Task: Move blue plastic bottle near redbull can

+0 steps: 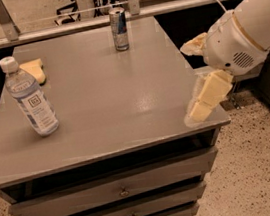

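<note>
The blue plastic bottle (30, 98) stands upright near the left edge of the grey table (118, 97), with its white cap on and a pale label with a small dark square logo. The redbull can (119, 29) stands upright at the back middle of the table, far from the bottle. My gripper (190, 81) is at the table's right edge, well right of both. It is open and empty, with its cream fingers (209, 94) spread apart.
A yellow sponge-like object (33, 70) lies at the back left, just behind the bottle. The table top sits on a cabinet with drawers (117, 191). A railing (62, 30) runs behind the table. Speckled floor lies to the right.
</note>
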`<move>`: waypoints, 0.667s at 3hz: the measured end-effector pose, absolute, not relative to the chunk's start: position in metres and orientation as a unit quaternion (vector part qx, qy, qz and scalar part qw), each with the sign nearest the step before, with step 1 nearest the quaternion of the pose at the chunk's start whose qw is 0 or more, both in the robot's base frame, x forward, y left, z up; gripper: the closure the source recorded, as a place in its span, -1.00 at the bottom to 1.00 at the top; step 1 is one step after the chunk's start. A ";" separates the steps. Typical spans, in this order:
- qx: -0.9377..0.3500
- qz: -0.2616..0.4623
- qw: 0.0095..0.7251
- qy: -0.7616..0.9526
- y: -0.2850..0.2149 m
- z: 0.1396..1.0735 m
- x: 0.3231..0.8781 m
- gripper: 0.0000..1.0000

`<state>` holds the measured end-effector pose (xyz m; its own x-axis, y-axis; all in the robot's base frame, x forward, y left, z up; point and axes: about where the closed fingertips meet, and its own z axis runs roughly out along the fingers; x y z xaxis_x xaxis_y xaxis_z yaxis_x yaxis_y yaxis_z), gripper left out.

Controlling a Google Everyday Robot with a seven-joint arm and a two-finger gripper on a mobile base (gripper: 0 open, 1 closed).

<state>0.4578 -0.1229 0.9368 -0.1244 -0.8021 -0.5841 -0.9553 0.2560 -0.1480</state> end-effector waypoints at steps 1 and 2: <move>-0.588 0.238 0.379 0.674 -0.030 0.947 0.479 -1.00; -0.580 0.283 0.425 0.635 0.043 0.971 0.483 -1.00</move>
